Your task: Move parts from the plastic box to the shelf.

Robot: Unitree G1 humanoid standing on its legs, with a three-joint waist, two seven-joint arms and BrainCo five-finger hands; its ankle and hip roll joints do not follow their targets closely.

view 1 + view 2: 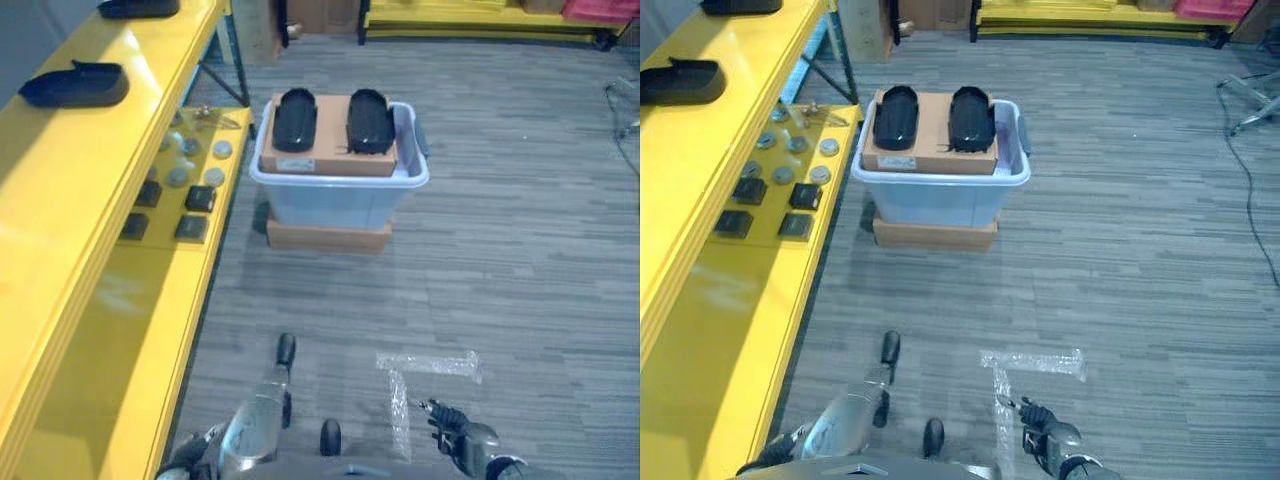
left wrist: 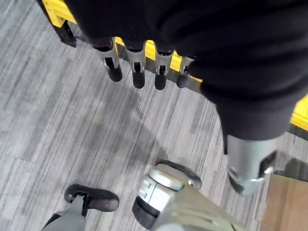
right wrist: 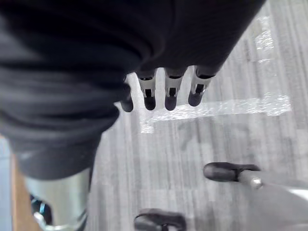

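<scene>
I see grey striped carpet [image 1: 520, 230], clear tape strips [image 1: 425, 365] forming a corner on it, flat cardboard base [image 1: 328, 237] on the floor, another cardboard box [image 1: 320, 15] at the far edge.

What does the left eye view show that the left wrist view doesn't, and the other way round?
Left eye view: the plastic box with two black parts lying on a cardboard box inside it, plus another black part on top of the yellow shelf. Left wrist view: the left hand from close, fingers straight, hanging over the grey carpet, holding nothing. Both: the yellow shelf and the grey carpet.
</scene>
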